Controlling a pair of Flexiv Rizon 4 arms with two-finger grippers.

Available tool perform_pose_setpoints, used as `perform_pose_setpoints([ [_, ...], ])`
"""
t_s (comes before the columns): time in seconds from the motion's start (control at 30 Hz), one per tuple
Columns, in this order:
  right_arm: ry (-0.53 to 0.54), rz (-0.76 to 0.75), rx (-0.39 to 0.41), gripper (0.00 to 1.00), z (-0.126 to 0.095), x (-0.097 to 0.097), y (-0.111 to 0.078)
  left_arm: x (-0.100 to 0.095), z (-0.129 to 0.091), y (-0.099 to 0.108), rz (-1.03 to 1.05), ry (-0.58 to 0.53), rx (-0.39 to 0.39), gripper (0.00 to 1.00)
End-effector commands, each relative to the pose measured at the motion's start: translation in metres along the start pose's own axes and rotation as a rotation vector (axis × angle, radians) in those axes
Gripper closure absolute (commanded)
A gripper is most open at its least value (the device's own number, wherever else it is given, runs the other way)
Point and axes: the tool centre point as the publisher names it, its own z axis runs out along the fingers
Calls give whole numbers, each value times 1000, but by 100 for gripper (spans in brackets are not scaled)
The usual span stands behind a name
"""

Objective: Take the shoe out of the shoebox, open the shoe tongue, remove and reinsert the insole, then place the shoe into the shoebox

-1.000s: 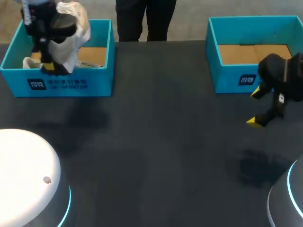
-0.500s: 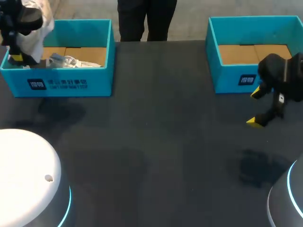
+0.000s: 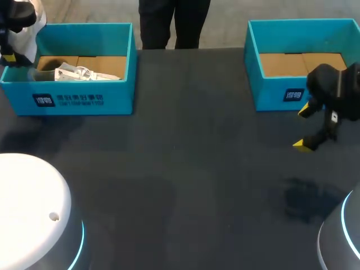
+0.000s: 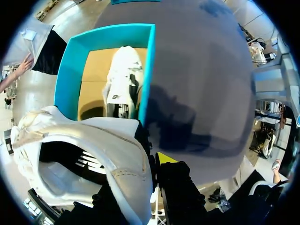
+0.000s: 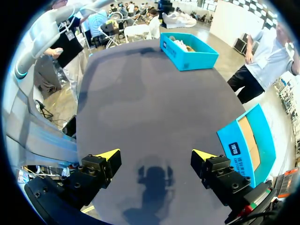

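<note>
- Dark matte table (image 3: 185,169) carries the left turquoise cardboard shoebox (image 3: 84,100) and the right turquoise cardboard shoebox (image 3: 281,93), both open-topped and well apart along the far side.
- Closest in, the left hand (image 4: 152,165) pinches the collar wall of a white low-top shoe (image 4: 110,136). One yellow tip shows outside the wall; the other is hidden inside the shoe's opening.
- That shoe hangs in the air at the outer end of the left box, above its rim and out of it.
- Ahead of the left hand, inside the left box, a second white shoe (image 3: 79,73) lies on the brown cardboard floor.
- Across the table, the right hand (image 3: 304,127) hovers just in front of the right box, fingers spread wide and holding nothing.
- Risk, as I judge it: the grip is on a thin, soft wall only, so the shoe could swing, twist or slip out during the carry. It hangs near the table's edge, so a drop here might land off the table.
- If the shoe is set down on its side, the tongue and insole would be awkward for the right hand to reach.
</note>
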Motion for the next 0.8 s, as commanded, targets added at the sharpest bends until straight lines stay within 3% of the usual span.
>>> perform_pose_setpoints([
  [0.03, 2, 1, 3, 0, 2, -1, 1, -24, 9, -3, 4, 15, 5, 100],
  [0.27, 2, 1, 3, 0, 2, -1, 1, -56, 15, 7, 36, -23, 34, 100],
  [0.4, 2, 1, 3, 0, 2, -1, 1, -69, 15, 8, 181, -16, 46, 100],
  [0.8, 2, 1, 3, 0, 2, -1, 1, -73, 12, 7, 245, 12, 36, 100],
])
